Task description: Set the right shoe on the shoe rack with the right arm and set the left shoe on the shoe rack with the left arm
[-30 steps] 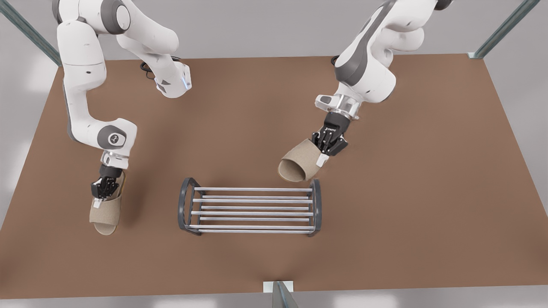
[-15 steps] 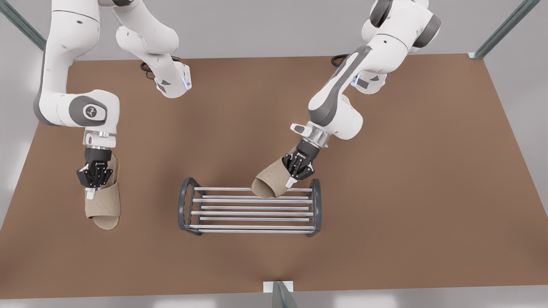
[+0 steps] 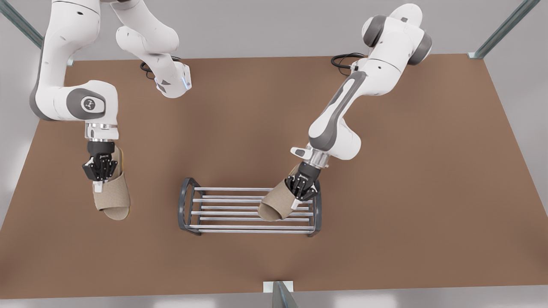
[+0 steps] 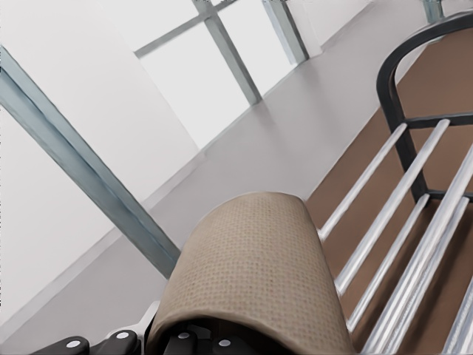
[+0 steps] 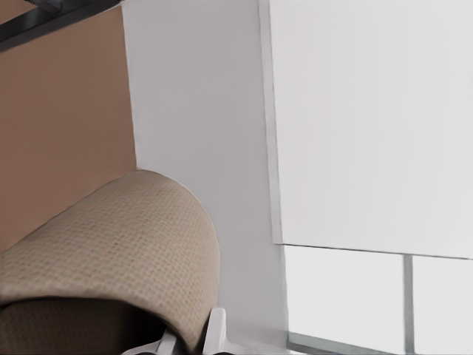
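Left shoe [image 3: 276,206] over shoe rack [image 3: 249,211] — left hand [image 3: 302,192] grips heel; right hand [image 3: 99,171] grips right shoe [image 3: 112,199].

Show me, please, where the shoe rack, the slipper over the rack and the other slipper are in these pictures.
shoe rack [image 3: 186,205]: front view, its dark end loop.
slipper over the rack [image 3: 276,201]: front view, its wide band, held by the left gripper [image 3: 302,192].
other slipper [image 3: 112,197]: front view, its wide band, held by the right gripper [image 3: 99,171].

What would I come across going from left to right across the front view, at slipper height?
right shoe, held in the right tool → bare bars of the shoe rack → left shoe, held over the rack's bars by the left tool → open table.
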